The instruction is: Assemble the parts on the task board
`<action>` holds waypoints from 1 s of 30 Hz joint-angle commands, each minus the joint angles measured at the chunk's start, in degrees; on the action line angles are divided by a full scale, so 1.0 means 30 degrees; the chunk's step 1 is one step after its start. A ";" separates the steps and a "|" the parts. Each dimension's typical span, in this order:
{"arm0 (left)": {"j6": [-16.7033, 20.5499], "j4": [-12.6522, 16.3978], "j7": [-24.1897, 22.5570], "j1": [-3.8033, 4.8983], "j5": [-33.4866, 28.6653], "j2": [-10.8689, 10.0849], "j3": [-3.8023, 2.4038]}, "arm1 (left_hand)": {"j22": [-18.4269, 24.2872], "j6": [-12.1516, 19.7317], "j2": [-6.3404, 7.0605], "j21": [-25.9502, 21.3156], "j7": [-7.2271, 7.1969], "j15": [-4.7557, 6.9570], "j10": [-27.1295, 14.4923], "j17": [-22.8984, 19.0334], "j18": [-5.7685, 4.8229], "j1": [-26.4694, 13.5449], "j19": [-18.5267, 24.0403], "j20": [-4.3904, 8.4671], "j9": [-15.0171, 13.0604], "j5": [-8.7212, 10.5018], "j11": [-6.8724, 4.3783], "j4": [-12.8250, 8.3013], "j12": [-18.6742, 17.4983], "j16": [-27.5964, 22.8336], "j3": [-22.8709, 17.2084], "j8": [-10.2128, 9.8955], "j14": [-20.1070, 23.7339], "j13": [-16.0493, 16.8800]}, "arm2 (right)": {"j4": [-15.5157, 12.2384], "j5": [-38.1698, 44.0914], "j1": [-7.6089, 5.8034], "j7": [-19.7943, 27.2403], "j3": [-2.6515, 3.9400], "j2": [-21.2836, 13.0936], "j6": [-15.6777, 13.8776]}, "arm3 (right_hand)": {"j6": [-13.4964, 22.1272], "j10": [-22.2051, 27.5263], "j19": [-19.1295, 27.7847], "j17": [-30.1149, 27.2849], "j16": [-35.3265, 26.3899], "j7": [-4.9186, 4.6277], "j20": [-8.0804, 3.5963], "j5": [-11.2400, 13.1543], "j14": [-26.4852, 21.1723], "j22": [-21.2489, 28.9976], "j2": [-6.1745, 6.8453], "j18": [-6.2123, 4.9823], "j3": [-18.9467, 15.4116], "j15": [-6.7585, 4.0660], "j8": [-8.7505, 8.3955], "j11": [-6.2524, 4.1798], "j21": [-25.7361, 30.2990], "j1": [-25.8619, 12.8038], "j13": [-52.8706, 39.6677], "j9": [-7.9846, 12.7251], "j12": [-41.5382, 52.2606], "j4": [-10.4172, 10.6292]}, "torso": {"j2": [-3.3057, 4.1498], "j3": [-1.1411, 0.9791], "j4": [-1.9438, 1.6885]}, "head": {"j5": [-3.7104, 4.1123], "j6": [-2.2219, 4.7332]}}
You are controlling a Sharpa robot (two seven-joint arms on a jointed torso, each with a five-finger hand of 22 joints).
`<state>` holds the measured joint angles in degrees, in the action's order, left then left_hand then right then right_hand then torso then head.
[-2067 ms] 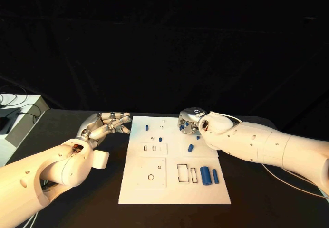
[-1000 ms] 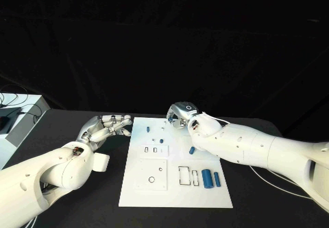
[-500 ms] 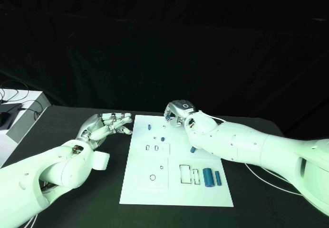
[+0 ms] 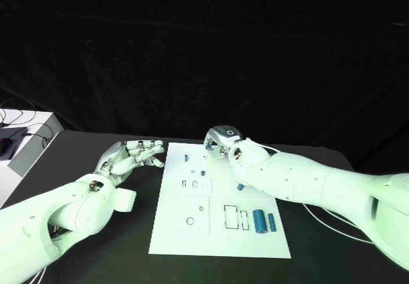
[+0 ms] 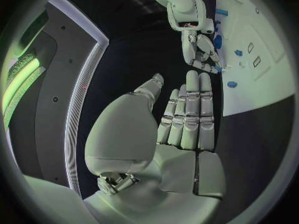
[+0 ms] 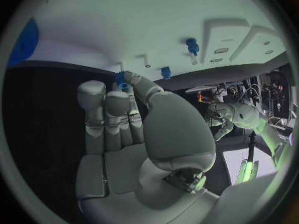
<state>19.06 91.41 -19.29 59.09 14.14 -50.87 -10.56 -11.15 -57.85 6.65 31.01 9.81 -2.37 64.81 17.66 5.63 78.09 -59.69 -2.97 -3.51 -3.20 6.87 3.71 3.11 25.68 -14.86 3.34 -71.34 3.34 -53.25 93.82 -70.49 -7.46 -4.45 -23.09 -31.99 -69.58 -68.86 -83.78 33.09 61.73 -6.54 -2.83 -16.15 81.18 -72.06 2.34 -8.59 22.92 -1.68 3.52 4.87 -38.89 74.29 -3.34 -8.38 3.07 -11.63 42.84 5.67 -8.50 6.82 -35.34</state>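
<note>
A black table (image 4: pixel 102 260), matte and dark from edge to edge. Lying flat on its middle, a white task board (image 4: pixel 217 236), long sides running from the near edge toward the far edge. Off at the left edge, a white box-like unit (image 4: pixel 30 142) with dark cables trailing by it; whether resting on the table or standing just beside it cannot be told.
</note>
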 commanded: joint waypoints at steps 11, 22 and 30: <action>-0.0256 0.0035 -0.0032 0.0009 0.0120 -0.0073 -0.0040 | 0.0086 0.0082 -0.0156 0.0102 -0.0017 -0.0017 -0.0121 -0.0063 0.0142 0.0085 0.0057 -0.0059 -0.0007 0.0041 -0.0001 -0.0022 0.0085 0.0082 0.0096 0.0057 0.0093 0.0019 | 0.0199 0.0124 0.0030 0.0239 0.0002 0.0081 0.0669 | -0.0093 -0.1014 -0.0924 0.0018 -0.0044 -0.0005 -0.0009 -0.0102 0.0019 -0.0388 -0.0346 -0.0370 -0.0023 -0.0133 0.0054 -0.0519 0.0467 0.0251 -0.0050 0.0028 0.0091 0.0045 | 0.0111 0.0041 -0.0011 | 0.0008 0.0016; -0.0255 0.0042 -0.0011 0.0012 0.0121 -0.0093 -0.0063 | 0.0086 0.0082 -0.0156 0.0102 -0.0017 -0.0017 -0.0121 -0.0063 0.0142 0.0085 0.0057 -0.0059 -0.0007 0.0041 -0.0001 -0.0022 0.0085 0.0082 0.0096 0.0057 0.0093 0.0019 | 0.0441 0.0203 0.0078 0.0366 -0.0005 0.0319 0.0566 | -0.0034 -0.0894 -0.0936 0.0011 -0.0107 -0.0024 0.0009 -0.0045 -0.0003 -0.0521 -0.0311 -0.0366 -0.0109 -0.0110 0.0051 -0.0484 0.0677 0.0234 -0.0048 0.0051 0.0092 0.0097 | 0.0131 0.0077 -0.0026 | -0.0062 -0.0030; -0.0254 0.0053 0.0014 0.0015 0.0122 -0.0117 -0.0072 | 0.0086 0.0082 -0.0156 0.0102 -0.0017 -0.0017 -0.0121 -0.0063 0.0142 0.0085 0.0057 -0.0059 -0.0007 0.0041 -0.0001 -0.0022 0.0085 0.0082 0.0096 0.0057 0.0093 0.0019 | 0.0842 0.0083 0.0093 0.0545 -0.0014 0.0494 0.0612 | 0.0697 0.0102 -0.0827 -0.0111 -0.0477 -0.0237 0.0187 -0.0023 -0.0063 -0.0329 0.0187 -0.0508 -0.0396 0.0103 0.0021 -0.0162 0.1712 -0.0001 -0.0033 0.0414 0.0094 0.0318 | 0.0151 0.0086 -0.0024 | -0.0088 -0.0048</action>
<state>19.06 91.40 -19.08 59.11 14.28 -51.24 -10.71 -10.94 -57.85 6.65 31.01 9.81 -2.37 64.81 17.53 5.63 78.09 -59.69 -2.97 -3.51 -3.20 6.87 3.71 3.11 25.67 -14.86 3.34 -71.34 3.34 -51.02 93.86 -70.26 -6.53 -4.47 -21.70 -30.93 -67.87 -68.78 -83.80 32.78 60.50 -7.23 -2.41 -15.93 81.18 -73.09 2.35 -8.59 21.79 -1.68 3.41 4.79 -33.86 74.31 -3.41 -7.20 3.15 -10.82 43.25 5.92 -8.60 6.58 -35.44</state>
